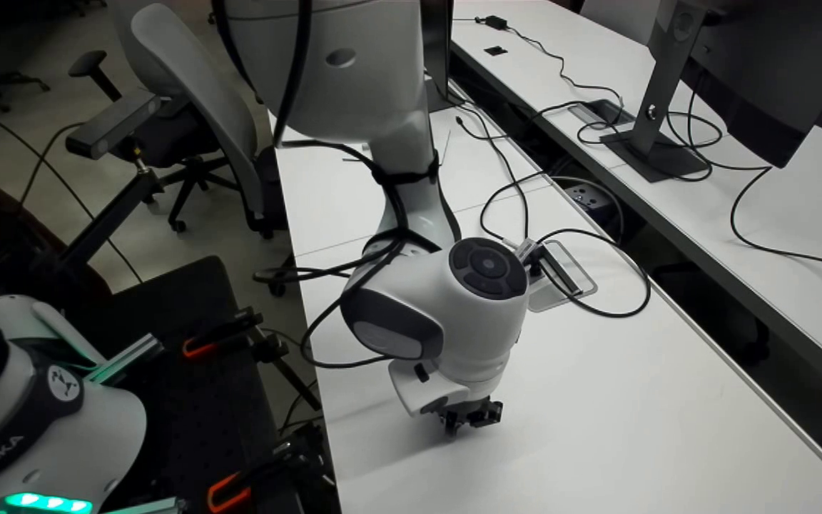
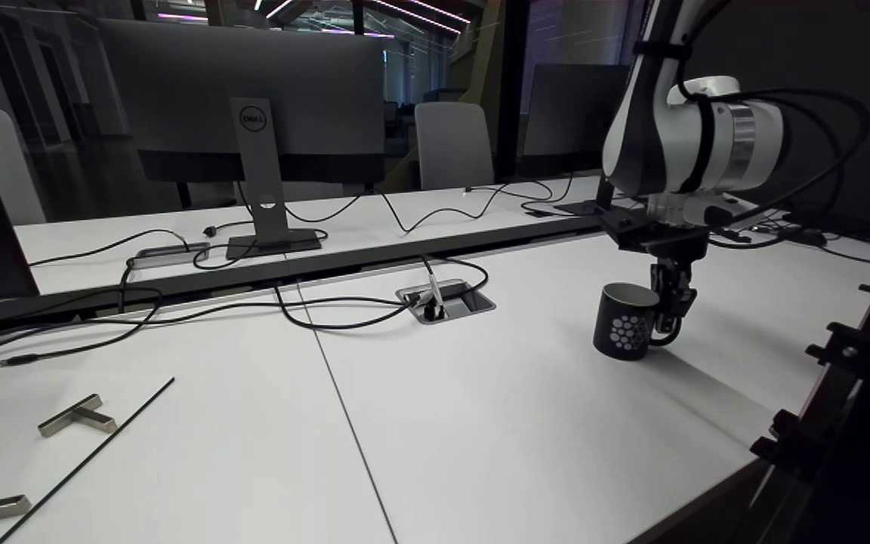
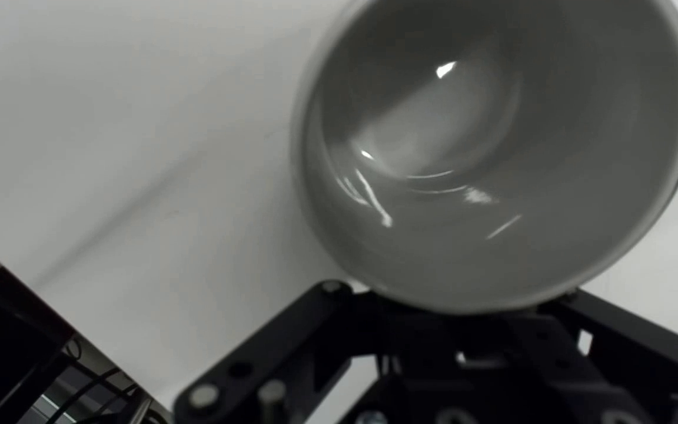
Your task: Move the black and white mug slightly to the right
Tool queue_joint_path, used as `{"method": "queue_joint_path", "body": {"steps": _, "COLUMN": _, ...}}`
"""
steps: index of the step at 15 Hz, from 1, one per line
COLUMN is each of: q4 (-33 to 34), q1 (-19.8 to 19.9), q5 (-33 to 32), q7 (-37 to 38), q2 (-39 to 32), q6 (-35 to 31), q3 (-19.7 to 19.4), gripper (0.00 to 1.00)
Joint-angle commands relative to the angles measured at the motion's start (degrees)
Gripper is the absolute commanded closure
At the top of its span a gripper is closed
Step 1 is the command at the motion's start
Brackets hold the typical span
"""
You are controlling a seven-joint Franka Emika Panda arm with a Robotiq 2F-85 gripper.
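Observation:
The black and white mug [image 2: 616, 325] stands upright on the white table [image 2: 495, 423] in an exterior view, with its loop handle [image 2: 667, 338] toward my gripper. My gripper [image 2: 669, 317] points down at the handle side, with its fingers beside or around the handle. In the wrist view, the mug's pale inside [image 3: 492, 147] fills the upper right, and my dark fingers [image 3: 462, 338] reach under its near rim. The rim hides the fingertips, so their gap does not show. In an exterior view, the arm hides the mug, and my gripper [image 1: 468, 422] is low over the table.
A recessed grey cable box [image 2: 465, 298] with black wires is set in the table. Loose cables [image 2: 216, 306] run along the back edge. Metal pieces [image 2: 76, 415] lie at the left. A black frame [image 2: 850, 355] with clamps stands at the table's edge. Monitors [image 2: 254, 91] stand behind.

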State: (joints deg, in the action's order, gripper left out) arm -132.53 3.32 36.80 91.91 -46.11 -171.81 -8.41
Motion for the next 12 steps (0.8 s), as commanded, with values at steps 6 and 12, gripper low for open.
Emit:
{"method": "queue_joint_path", "body": {"steps": 6, "q4": -3.5, "q1": 1.83, "q5": 2.44, "q7": 0.3, "q2": 2.12, "q6": -1.76, "q3": 1.37, "gripper": 0.98}}
{"method": "queue_joint_path", "body": {"steps": 12, "q4": -3.57, "q1": 2.14, "q5": 2.5, "q7": 0.01, "q2": 2.3, "q6": -1.54, "q3": 1.72, "gripper": 0.6}}
